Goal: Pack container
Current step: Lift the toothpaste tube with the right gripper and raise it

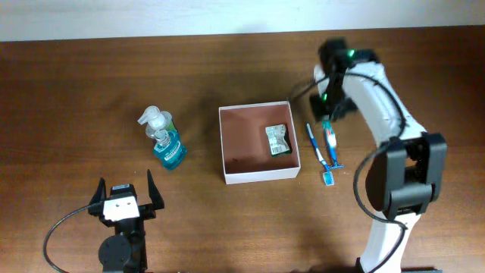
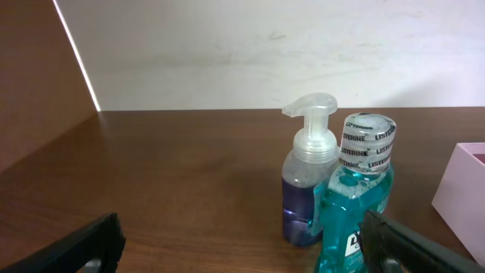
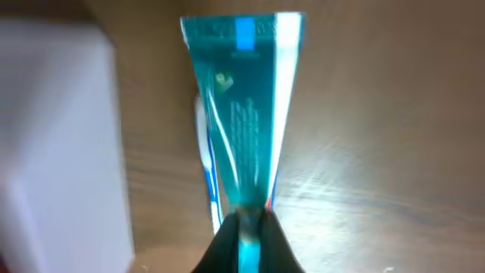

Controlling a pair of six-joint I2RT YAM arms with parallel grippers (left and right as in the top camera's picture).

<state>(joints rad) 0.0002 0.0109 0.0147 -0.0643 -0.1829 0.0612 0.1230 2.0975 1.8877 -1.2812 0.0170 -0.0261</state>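
Observation:
The container (image 1: pixel 258 175) is a shallow square box with white walls and a reddish-brown inside, at the table's middle. A small printed packet (image 1: pixel 278 140) lies in its right half. My right gripper (image 1: pixel 327 115) is shut on the end of a teal tube (image 1: pixel 331 144) just right of the box. In the right wrist view the tube (image 3: pixel 242 106) hangs from the shut fingers (image 3: pixel 247 221), with the box wall (image 3: pixel 61 144) to the left. My left gripper (image 1: pixel 125 199) is open and empty at the front left.
A blue toothbrush (image 1: pixel 317 150) lies next to the tube, right of the box. A clear pump bottle (image 1: pixel 151 120) and a teal mouthwash bottle (image 1: pixel 170 149) stand left of the box; the left wrist view shows both, pump bottle (image 2: pixel 307 189) and mouthwash (image 2: pixel 356 205).

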